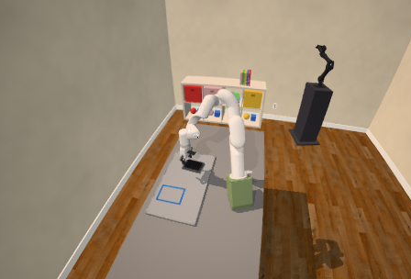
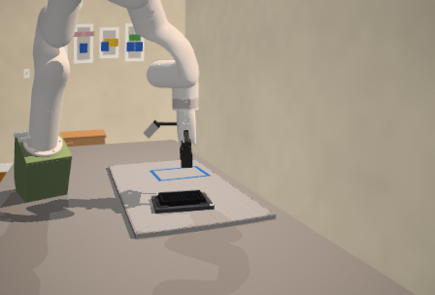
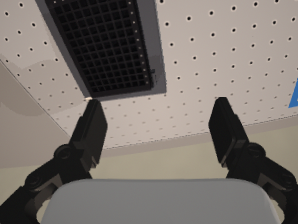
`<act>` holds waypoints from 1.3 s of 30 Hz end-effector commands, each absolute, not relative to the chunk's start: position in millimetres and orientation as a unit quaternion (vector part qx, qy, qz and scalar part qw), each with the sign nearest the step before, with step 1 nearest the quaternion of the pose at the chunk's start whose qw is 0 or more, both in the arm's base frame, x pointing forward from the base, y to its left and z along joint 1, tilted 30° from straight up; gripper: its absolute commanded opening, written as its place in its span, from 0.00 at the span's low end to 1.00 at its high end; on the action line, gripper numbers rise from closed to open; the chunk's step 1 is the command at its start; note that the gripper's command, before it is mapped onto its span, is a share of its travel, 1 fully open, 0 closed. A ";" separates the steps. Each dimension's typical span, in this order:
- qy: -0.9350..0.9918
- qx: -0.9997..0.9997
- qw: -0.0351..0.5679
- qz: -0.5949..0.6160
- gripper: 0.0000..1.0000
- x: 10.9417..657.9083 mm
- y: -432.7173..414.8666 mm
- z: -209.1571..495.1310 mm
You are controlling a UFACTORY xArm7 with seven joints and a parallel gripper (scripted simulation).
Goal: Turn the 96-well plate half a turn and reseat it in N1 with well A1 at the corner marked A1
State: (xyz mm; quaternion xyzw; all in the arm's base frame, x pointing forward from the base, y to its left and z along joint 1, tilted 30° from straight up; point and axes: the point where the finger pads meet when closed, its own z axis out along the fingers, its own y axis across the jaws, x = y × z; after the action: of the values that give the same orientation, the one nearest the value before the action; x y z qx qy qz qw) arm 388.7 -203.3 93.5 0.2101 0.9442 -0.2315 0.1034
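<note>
Hovering above worktop (image 2: 234, 206), gripper (image 3: 160, 129) w/ fingers wide apart, holding nothing; 96-well plate (image 3: 100, 32) sits in nest N1 (image 3: 154, 23) just ahead.

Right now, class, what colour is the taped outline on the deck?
Blue, clearest in the top view.

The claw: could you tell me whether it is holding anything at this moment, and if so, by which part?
Nothing is held. The claw is wide open above the deck, and the 96-well plate sits untouched in its nest.

shelf unit (image 1: 223, 82) | black pedestal (image 1: 313, 115) | grey rug (image 1: 189, 248) | wall pictures (image 2: 109, 43)
</note>
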 end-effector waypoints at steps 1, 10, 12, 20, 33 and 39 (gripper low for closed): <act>0.947 0.198 0.101 -0.232 1.00 379.3 -215.5 98.8; 0.955 0.148 0.086 -0.241 1.00 354.7 -239.5 106.0; 0.955 0.148 0.086 -0.241 1.00 350.2 -243.6 107.2; 0.955 0.148 0.086 -0.241 1.00 350.2 -243.7 107.3; 0.955 0.148 0.086 -0.241 1.00 350.8 -246.9 101.6; 0.955 0.148 0.086 -0.241 1.00 351.7 -251.7 92.9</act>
State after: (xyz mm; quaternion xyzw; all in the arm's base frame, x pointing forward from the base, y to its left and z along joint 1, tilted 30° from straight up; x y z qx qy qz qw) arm 349.6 -248.6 97.8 0.1488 0.9555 -0.2405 0.0842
